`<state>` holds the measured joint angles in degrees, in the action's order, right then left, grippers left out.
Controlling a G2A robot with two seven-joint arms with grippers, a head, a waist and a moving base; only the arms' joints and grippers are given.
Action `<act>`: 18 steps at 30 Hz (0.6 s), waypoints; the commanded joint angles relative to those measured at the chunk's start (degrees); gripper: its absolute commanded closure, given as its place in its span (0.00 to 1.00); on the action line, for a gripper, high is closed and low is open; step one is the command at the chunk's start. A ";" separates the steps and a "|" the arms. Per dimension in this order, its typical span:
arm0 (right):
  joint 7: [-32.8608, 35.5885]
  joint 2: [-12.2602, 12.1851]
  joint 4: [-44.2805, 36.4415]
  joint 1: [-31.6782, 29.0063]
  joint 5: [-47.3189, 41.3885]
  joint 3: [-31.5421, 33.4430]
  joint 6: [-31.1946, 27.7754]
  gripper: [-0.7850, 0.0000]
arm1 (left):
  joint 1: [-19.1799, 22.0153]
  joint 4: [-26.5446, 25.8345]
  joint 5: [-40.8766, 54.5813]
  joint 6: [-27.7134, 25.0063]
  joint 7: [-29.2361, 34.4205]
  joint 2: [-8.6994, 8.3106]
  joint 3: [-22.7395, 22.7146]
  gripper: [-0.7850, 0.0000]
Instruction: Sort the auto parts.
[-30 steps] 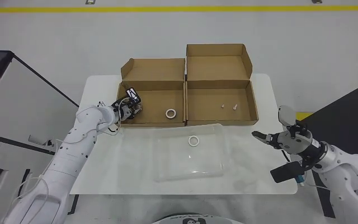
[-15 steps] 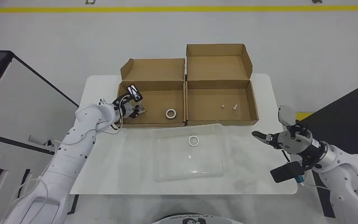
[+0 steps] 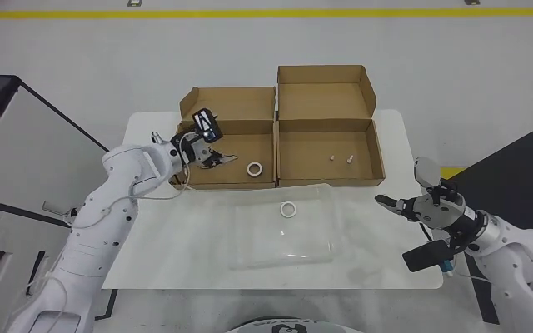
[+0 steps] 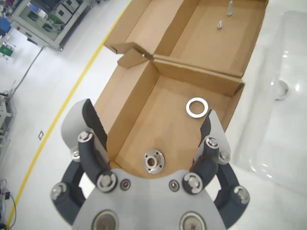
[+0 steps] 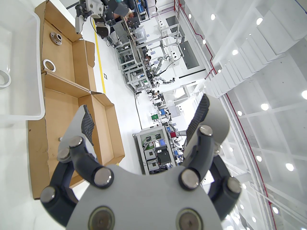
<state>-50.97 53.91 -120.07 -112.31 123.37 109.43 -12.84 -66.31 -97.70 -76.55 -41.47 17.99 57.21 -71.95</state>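
Left pincer (image 4: pixel 150 112) hung empty, jaws apart, over the left box (image 3: pixel 241 125); right pincer (image 5: pixel 144 105) likewise apart. It was advisable to clear the box wall, then centre over the ring (image 3: pixel 289 209) in the tray (image 3: pixel 250 265).

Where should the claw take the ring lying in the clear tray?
Probably from straight above: the ring lies flat, bore up, in the clear tray, whose walls block a side approach. Pinch the outer rim across its width; the round wall gives two opposite faces at any angle.
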 commanded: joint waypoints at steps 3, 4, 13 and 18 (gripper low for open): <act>0.00 0.00 0.00 0.00 0.00 0.00 0.00 0.00 | -1.68 -6.76 4.01 -1.38 3.32 -0.24 -0.87 0.00; 0.00 0.00 0.00 0.00 0.00 0.00 0.00 0.00 | -2.11 -8.30 5.02 -1.74 4.20 -0.29 -0.98 0.00; 0.00 0.00 0.00 0.00 0.00 0.00 0.00 0.00 | -6.93 -17.62 14.36 -4.03 13.33 -0.84 -0.20 0.00; 0.00 0.00 0.00 0.00 0.00 0.00 0.00 0.00 | -9.68 -19.78 16.44 -3.11 15.96 -0.94 1.95 0.00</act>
<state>-50.97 53.91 -120.07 -112.31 123.37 109.43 -12.84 -75.48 -117.23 -60.20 -44.91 33.79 56.27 -70.46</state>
